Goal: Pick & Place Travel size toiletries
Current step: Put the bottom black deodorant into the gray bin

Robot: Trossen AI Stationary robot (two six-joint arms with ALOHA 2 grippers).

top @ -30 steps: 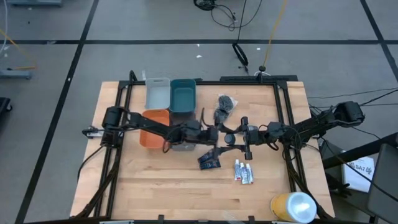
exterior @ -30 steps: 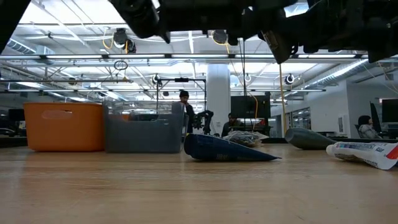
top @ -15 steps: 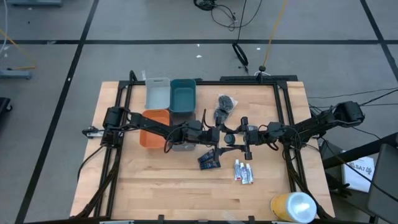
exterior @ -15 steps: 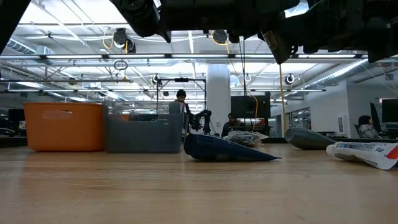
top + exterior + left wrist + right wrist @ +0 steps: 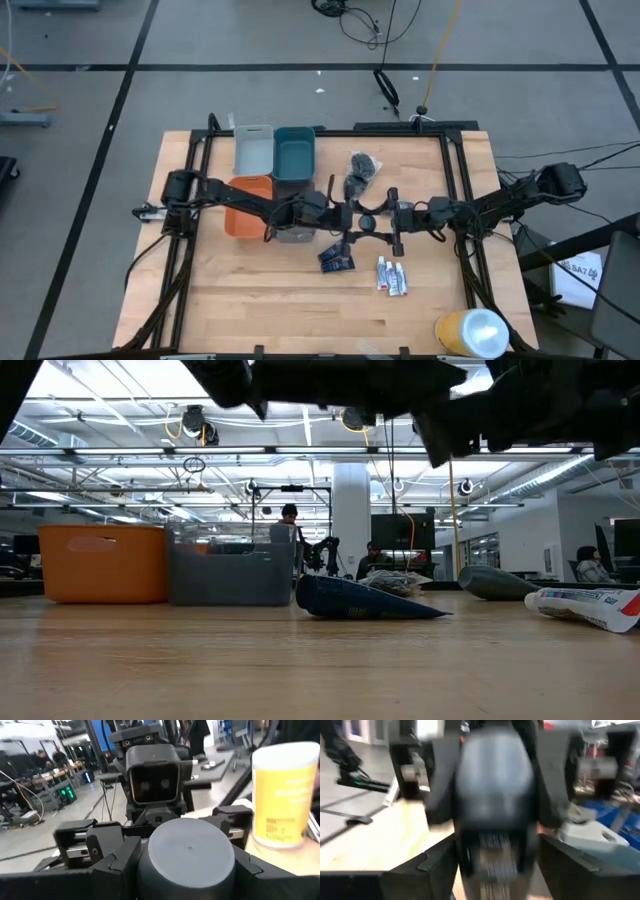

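Note:
A dark grey oval bottle is held in mid-air over the table's middle, between my two grippers, which face each other. My left gripper is shut on it. My right gripper is open, one finger on either side of the bottle; I cannot tell whether they touch it. Two dark blue packets and the white tubes lie flat on the table nearer the front. Another grey bottle and the dark puffs lie farther back. My left gripper pinches the bottle between its two fingers, which come level from the table's left. The bottle's flat round end faces the left wrist camera. The bottle is lifted clear of the table and stands upright between the two grippers.
The orange bin and the grey bin stand under my left arm, with the teal bin and the clear bin behind them. A big yellow cylinder stands at the near right corner. Bare wood lies along the near edge.
My right arm has shifted a little: in the low view its dark bulk now shows larger and lower than before. The left arm and the things on the table have stayed where they were.

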